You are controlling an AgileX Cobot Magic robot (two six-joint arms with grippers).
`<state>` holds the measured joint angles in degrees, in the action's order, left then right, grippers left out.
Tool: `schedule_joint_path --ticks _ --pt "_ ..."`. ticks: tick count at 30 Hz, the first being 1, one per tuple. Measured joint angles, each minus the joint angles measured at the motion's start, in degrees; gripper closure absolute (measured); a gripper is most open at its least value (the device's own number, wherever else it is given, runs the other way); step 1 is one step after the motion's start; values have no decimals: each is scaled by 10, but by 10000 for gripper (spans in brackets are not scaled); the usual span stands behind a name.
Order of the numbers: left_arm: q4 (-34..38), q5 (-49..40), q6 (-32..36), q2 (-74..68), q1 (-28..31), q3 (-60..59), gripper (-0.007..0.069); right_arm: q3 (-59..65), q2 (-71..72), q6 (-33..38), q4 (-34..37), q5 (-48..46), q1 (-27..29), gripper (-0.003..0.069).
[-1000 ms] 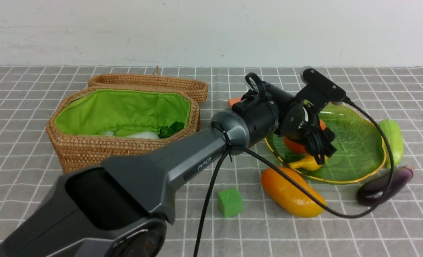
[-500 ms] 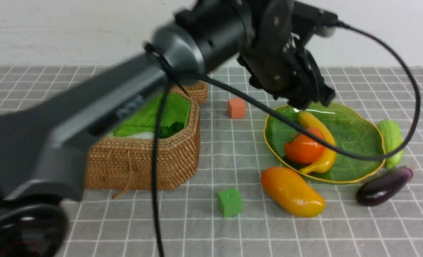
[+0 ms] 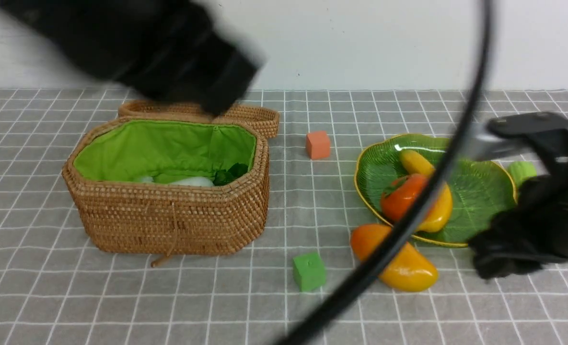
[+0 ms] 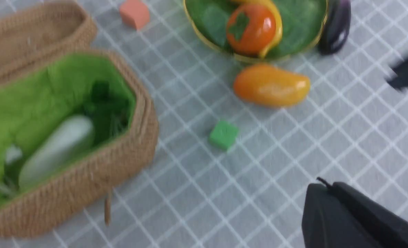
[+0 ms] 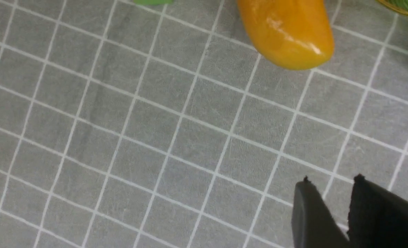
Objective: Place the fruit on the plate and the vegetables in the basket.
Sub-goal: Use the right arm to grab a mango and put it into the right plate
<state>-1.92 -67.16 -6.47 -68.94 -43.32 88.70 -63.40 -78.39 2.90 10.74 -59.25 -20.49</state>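
Grey checked cloth (image 3: pixel 121 297) covers the table, with a white wall behind. At the left the basket (image 3: pixel 168 220) stands open with the radish (image 3: pixel 195 181) lying inside on the green lining. The left gripper (image 4: pixel 331 193) is high above this side and blurred, with its jaws together. Next come an orange cube (image 3: pixel 318 144) and, nearer, a green cube (image 3: pixel 308 271). On the plate (image 3: pixel 485 191) the persimmon (image 3: pixel 401 196) rests against the banana (image 3: pixel 415 163). The mango (image 3: pixel 413 270) lies on the cloth just beside the plate's near rim, its long axis slanting from far-left to near-right. The right gripper (image 5: pixel 331 186) is well above the cloth to the right of the mango, fingers close together and holding nothing. I judge this arm much the nearer one, and it should meet the mango across its short side. The gourd (image 3: pixel 521 170) sits just past the plate's right rim, and the eggplant (image 4: pixel 334 26) lies beside that rim too.
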Motion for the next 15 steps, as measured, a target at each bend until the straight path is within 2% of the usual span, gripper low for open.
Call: schedule_joint_path --ticks 3,5,6,11,15 --pt "19 69 -6 133 0 -156 638 -31 -75 11 3 25 0 359" --pt "25 103 -7 177 0 -210 638 -42 -103 16 5 35 0 307" --pt "37 163 -8 256 0 -305 638 -62 -144 28 9 56 0 200" --pt "46 232 -10 349 0 -388 638 -85 -198 46 10 100 0 43" --pt "55 238 -13 367 0 -397 638 -91 -230 58 12 123 -1 -8"
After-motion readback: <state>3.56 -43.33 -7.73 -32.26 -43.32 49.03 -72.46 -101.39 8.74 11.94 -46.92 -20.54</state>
